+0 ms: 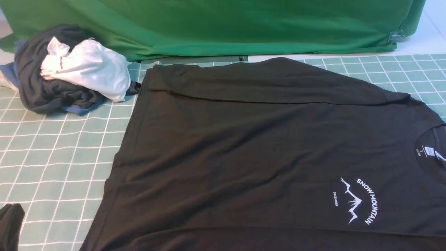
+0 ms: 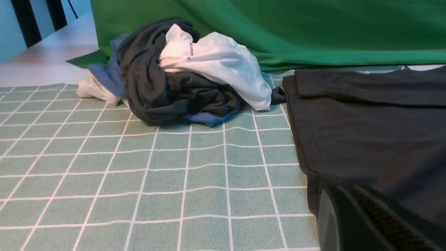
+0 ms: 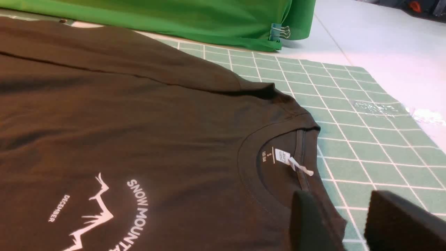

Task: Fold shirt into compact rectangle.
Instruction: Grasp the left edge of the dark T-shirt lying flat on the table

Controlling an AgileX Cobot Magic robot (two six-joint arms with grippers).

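The black shirt (image 1: 251, 146) lies flat on the green grid mat (image 1: 52, 160), its white mountain print (image 1: 359, 200) facing up and its collar with a white neck label (image 3: 282, 156) to the right. Its far side is folded over in a long strip (image 1: 264, 82). My left gripper (image 2: 348, 191) is held well above the table just off the shirt's hem (image 2: 306, 164), its fingers together with nothing seen between them; a dark part of it shows at the front left corner (image 1: 10, 223). My right gripper (image 3: 341, 202) stands open at the shoulder edge beside the collar, one finger above the cloth and the other above the mat.
A pile of dark grey, blue and white clothes (image 1: 69, 73) sits at the back left of the mat. A green cloth (image 1: 223, 28) hangs along the back, held by a binder clip (image 3: 278, 32). The mat's right edge is taped (image 3: 376, 106) to the white table.
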